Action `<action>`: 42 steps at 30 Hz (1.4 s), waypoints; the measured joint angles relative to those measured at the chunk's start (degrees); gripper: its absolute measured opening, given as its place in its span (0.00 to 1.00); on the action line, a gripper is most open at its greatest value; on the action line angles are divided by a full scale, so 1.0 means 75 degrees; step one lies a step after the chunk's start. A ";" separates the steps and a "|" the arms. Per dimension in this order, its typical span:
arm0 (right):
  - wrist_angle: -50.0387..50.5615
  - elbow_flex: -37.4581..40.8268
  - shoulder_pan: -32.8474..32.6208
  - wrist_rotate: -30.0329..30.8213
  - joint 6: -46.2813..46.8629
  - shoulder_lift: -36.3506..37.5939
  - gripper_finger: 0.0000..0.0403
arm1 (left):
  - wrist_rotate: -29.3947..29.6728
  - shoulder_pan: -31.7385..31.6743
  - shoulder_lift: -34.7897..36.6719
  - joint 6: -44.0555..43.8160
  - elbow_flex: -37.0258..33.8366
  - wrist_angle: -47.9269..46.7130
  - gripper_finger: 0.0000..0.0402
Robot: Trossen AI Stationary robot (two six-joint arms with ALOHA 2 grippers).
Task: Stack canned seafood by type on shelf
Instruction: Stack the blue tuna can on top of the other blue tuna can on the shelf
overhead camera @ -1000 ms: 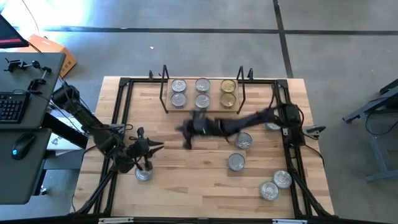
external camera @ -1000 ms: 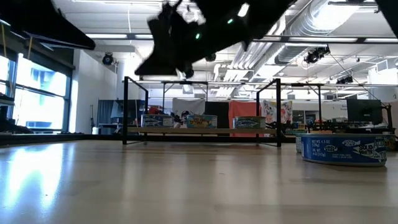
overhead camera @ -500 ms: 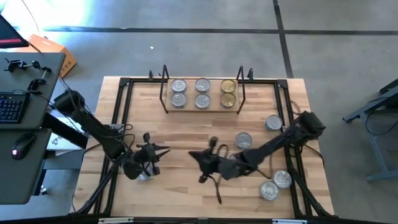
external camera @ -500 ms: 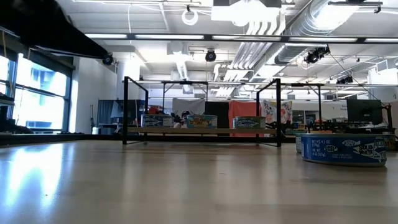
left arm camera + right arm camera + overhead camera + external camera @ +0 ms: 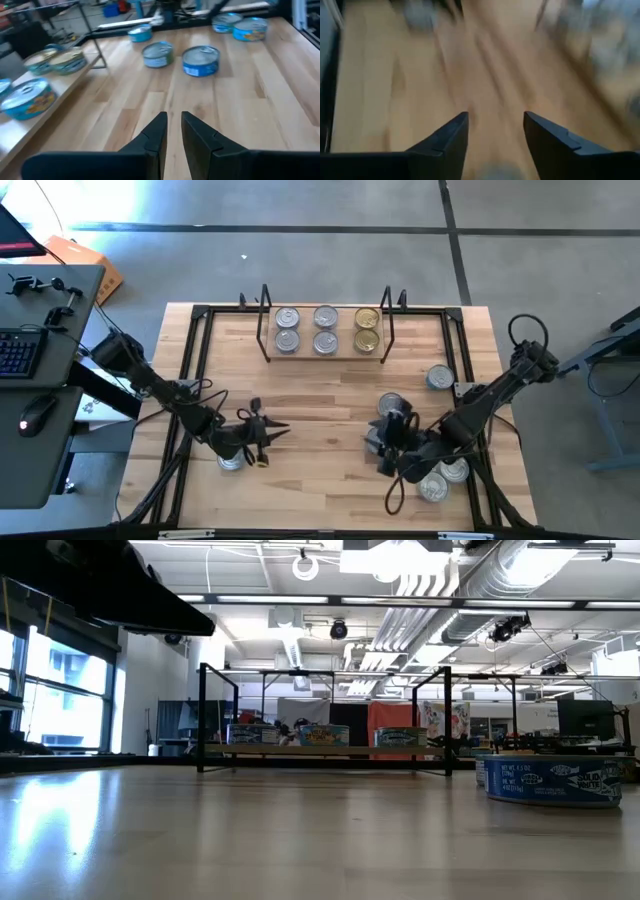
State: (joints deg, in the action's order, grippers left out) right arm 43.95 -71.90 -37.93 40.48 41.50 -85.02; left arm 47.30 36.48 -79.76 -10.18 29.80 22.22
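Blue-labelled tin (image 5: 553,781) shows no legible brand. Left gripper (image 5: 172,131) fingers nearly together, empty; right gripper (image 5: 495,131) fingers apart, empty.

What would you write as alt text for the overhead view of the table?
Two dark robot arms work over a wooden table; the right gripper, fingers apart, is among loose tins, the left gripper by a lone tin. Six tins sit on the shelf at the far edge.

Left gripper (image 5: 262,434) hovers well above the table's front left, fingers (image 5: 158,134) almost together. Right gripper (image 5: 385,442) reaches front right, fingers (image 5: 451,135) spread apart, empty.
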 joint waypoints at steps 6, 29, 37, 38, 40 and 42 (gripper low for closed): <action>0.1035 0.0893 -0.0102 -0.1272 0.1491 -0.0064 0.49 | -0.0470 -0.0241 -0.0370 0.0649 0.0003 0.0727 0.12; -0.5461 0.4218 0.1407 -0.2003 0.0583 -0.0784 0.49 | -0.0617 -0.0326 -0.0424 0.1642 0.0003 0.1206 0.12; -0.6839 0.2763 0.2235 -0.1346 -0.0264 -0.2823 0.49 | -0.0617 -0.0326 -0.0424 0.1590 0.0006 0.1204 0.12; -0.6819 0.2476 0.2307 -0.1199 -0.0452 -0.2873 0.49 | -0.0617 -0.0326 -0.0424 0.1590 0.0006 0.1203 0.12; -0.6275 0.1883 0.2387 -0.1077 -0.0904 -0.2834 0.49 | -0.0617 -0.0326 -0.0424 0.1590 0.0006 0.1206 0.12; -0.4971 0.1309 0.2331 -0.1195 -0.1209 -0.2621 0.49 | -0.0619 -0.0306 -0.0424 0.1586 0.0006 0.1203 0.12</action>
State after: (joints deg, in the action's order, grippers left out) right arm 6.67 -62.08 -20.45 31.52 32.43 -104.67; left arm 42.66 34.19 -82.94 1.71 29.85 31.24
